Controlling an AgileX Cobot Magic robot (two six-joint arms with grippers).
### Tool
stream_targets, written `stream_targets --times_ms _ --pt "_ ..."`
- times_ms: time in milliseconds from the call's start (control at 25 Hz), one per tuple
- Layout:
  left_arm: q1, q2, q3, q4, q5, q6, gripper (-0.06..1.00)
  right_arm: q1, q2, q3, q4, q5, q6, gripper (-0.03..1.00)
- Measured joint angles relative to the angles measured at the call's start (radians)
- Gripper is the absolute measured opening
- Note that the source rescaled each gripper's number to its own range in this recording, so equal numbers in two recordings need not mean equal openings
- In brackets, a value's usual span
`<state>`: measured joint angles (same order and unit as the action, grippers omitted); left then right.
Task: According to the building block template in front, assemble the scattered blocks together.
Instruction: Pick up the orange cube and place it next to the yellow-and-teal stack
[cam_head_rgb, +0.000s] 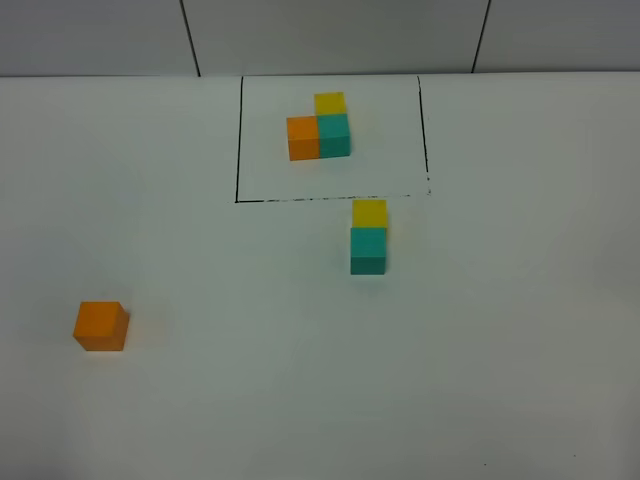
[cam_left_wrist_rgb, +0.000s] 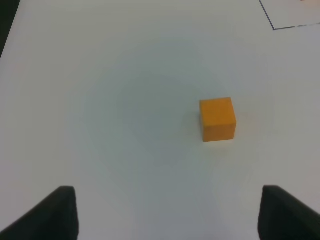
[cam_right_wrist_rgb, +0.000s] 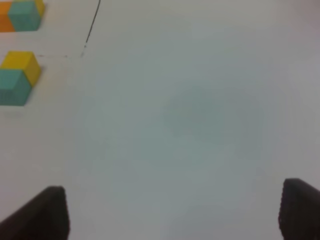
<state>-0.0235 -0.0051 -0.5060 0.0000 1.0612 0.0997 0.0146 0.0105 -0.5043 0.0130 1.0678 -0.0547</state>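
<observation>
Looks like a lab-type robot test bench. Plain white tabletop (cam_head_rgb: 500, 350) fills nearly every view — matte, evenly lit. A thin black-line rectangle (cam_head_rgb: 238, 140) is marked straight on it, framing the building block template (cam_head_rgb: 320, 130). Props outside the template are small plain cubes: orange cube (cam_head_rgb: 101, 326), teal cube (cam_head_rgb: 368, 250), yellow cube (cam_head_rgb: 369, 212), the last two touching. Behind the table edge runs a pale panelled wall (cam_head_rgb: 330, 35) with dark seams. Which kind of lab — cannot tell.

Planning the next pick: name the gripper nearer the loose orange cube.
Left. The orange cube lies just ahead of the open left gripper; the right gripper is over by the yellow cube and teal cube.
</observation>
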Motion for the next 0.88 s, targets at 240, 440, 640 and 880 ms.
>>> stream_targets --times_ms 240,440,640,880 --pt "0.0 0.001 0.0 0.0 0.0 -0.001 0.72 0.0 0.0 0.0 0.0 0.0 0.0 0.71" --pt "0.0 0.134 -0.017 0.032 -0.021 -0.076 0.75 0.0 0.0 0.0 -0.001 0.0 0.0 0.71" --pt "0.0 0.481 -0.062 0.047 -0.082 -0.138 0.85 0.0 0.0 0.0 -0.001 0.0 0.0 0.71" --pt "0.0 0.941 -0.175 0.046 -0.212 -0.147 0.87 0.0 0.0 0.0 -0.001 0.0 0.0 0.71"
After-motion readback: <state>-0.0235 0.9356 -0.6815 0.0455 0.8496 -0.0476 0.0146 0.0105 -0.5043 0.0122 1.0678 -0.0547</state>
